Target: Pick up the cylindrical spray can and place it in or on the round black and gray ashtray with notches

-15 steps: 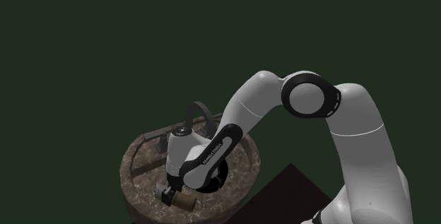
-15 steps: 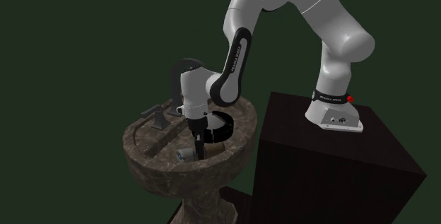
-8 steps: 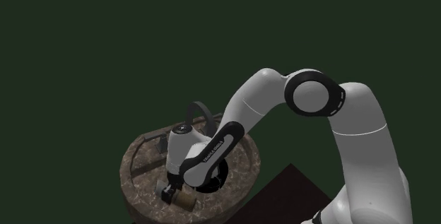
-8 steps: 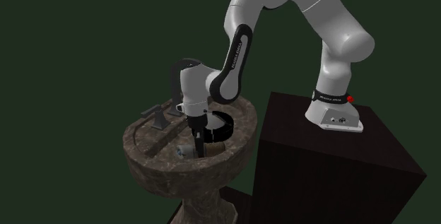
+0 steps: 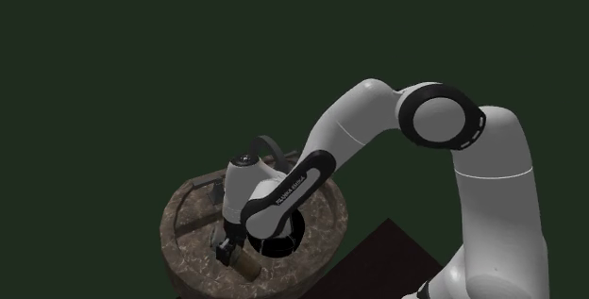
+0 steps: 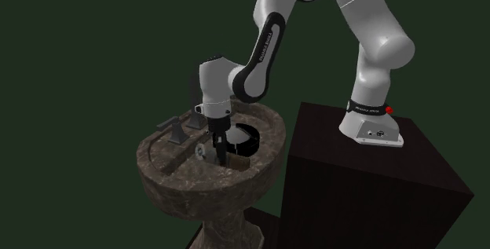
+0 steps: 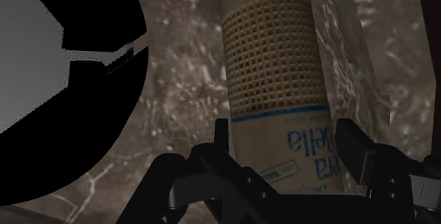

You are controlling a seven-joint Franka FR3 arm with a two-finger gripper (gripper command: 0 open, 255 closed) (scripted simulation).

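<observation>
The black tool (image 7: 286,143) grips the spray can (image 7: 272,67) between its two fingers, near the can's printed end. The can is a tan cylinder with a fine grid texture above a label with blue lettering. It sits just beside the ashtray (image 7: 106,116), a round black dish with a flat grey inside. Both are over a mottled brown stone basin (image 6: 169,181).
</observation>
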